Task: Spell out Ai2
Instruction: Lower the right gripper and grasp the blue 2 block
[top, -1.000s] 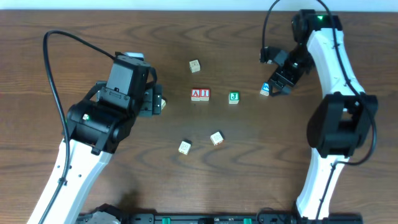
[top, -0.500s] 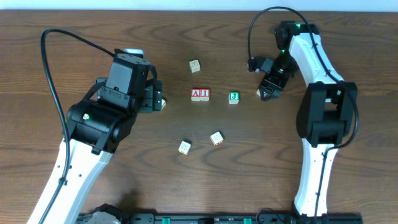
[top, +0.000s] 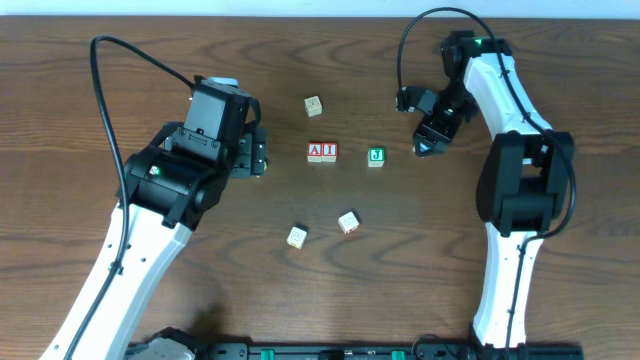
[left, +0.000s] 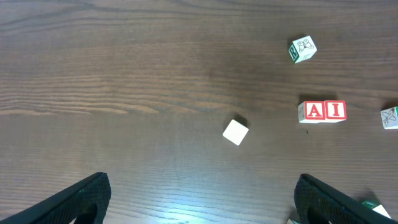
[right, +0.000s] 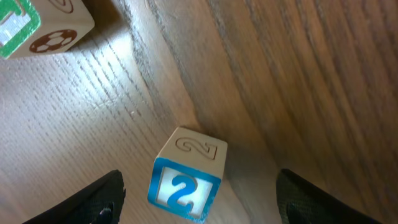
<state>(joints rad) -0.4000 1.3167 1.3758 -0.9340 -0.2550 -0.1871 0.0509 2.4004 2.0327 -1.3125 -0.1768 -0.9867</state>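
Note:
The red A and I blocks (top: 322, 152) stand side by side mid-table and also show in the left wrist view (left: 323, 111). The blue 2 block (right: 186, 175) lies on the table between the spread fingers of my right gripper (right: 208, 208), which is open and not touching it. In the overhead view the right gripper (top: 427, 143) hides this block, right of the green J block (top: 376, 155). My left gripper (left: 202, 202) is open and empty, left of the A block (top: 256, 156), with a plain cream block (left: 236, 132) ahead of it.
A cream block (top: 314, 105) lies behind the A and I pair. Two more cream blocks (top: 297, 236) (top: 348, 222) lie nearer the front. The green block with a football picture (right: 37, 25) is close to the right gripper's left finger.
My right gripper has moved left and down over the 2 block, which now sits between its fingers. The left arm has shifted slightly right, covering the cream block in the overhead view.

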